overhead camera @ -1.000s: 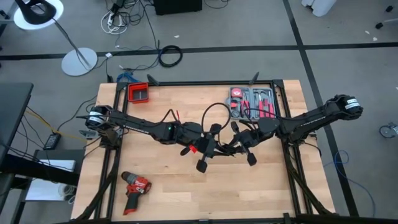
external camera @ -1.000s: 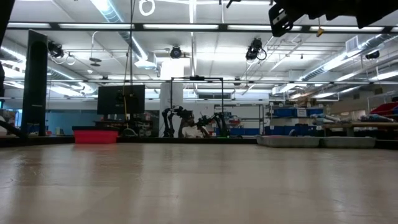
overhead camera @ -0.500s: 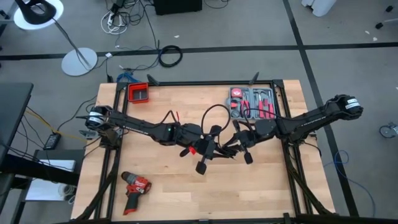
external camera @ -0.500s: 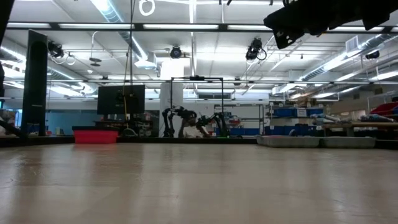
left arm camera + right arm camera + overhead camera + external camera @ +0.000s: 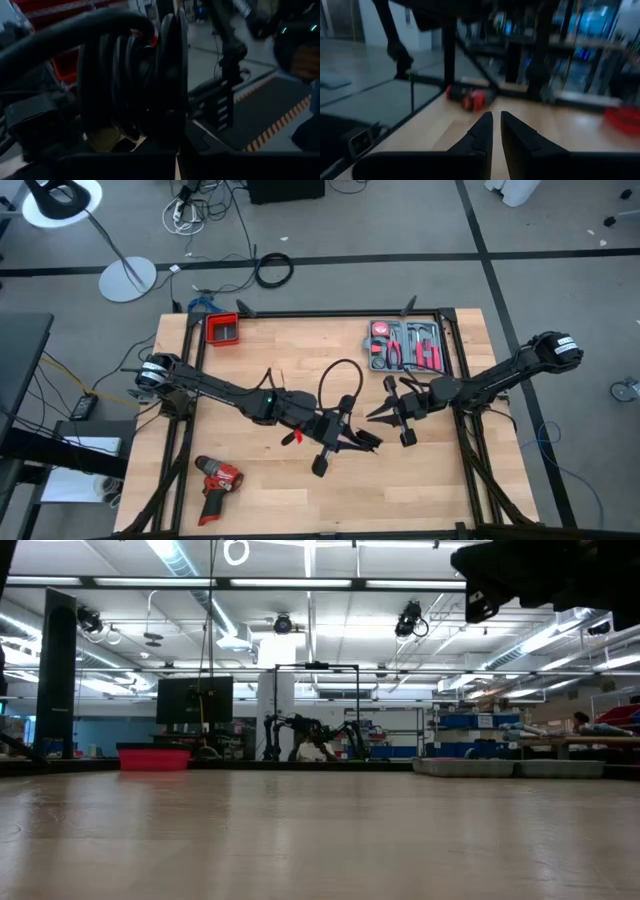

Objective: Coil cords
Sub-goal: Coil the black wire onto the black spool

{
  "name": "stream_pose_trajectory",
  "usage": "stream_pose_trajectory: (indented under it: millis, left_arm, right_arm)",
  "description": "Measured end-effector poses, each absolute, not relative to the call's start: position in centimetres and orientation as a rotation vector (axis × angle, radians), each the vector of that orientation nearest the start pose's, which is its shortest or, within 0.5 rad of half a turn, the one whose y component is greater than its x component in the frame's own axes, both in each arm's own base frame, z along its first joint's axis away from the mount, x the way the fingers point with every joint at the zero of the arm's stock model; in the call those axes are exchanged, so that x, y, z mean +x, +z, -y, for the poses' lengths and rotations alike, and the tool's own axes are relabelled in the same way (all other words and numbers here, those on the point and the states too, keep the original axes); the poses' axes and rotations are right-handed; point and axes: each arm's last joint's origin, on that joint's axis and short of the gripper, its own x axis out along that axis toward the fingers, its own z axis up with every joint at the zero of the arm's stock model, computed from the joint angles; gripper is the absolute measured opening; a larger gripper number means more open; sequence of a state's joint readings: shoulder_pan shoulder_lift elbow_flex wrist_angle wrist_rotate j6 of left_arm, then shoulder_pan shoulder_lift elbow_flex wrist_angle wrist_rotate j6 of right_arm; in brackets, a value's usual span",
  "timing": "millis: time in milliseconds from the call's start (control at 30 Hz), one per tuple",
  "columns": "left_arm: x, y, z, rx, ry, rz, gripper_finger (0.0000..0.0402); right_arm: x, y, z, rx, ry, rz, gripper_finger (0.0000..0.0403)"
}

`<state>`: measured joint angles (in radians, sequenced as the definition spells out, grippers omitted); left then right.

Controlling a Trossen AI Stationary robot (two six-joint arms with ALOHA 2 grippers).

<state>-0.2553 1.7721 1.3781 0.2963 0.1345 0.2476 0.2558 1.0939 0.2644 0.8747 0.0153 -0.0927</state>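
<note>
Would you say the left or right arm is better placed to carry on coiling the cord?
Left: its tool is shut on the cord, loops bunched against it. The right tool hangs empty nearby, nearly closed.

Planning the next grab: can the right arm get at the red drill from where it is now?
Probably not directly. The red drill lies at the table's near-left corner, and the left arm with the cord in its shut left pincer stretches between it and the right pincer, which carries nothing.

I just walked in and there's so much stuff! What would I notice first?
Two dark arms meet over the middle of the wooden table. The left gripper is shut on a black cord that loops up behind it, while the right gripper hangs beside it, nearly closed and empty. A red drill lies at the table's near-left corner.
</note>
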Motion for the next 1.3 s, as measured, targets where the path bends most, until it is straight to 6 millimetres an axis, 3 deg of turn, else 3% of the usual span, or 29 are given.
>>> stream_pose_trajectory:
  millis: [200,467,667,833,1000,1300]
  left_arm:
    - [40.2,32.4,11.6,0.178,-0.383,0.035,0.0000]
    - [40.1,33.0,12.0,0.141,-0.327,0.090,0.0000]
    - [39.9,33.4,12.5,0.126,-0.308,0.135,0.0000]
    - [39.8,33.7,12.7,0.123,-0.255,0.158,0.0000]
    - [39.8,33.7,12.7,0.124,-0.221,0.160,0.0000]
    - [39.7,34.2,12.6,0.164,-0.197,0.208,0.0000]
  right_arm:
    - [19.5,21.3,-5.1,-0.231,0.216,0.219,0.0036]
    - [20.7,24.6,-5.0,-0.412,0.178,0.352,0.0042]
    - [20.9,25.4,-4.0,-0.399,0.305,0.426,0.0042]
    - [21.1,25.6,-3.6,-0.347,0.251,0.433,0.0047]
    - [23.1,24.7,-3.9,-0.298,0.267,0.352,0.0069]
    - [27.5,25.1,-4.6,-0.295,0.271,0.366,0.0093]
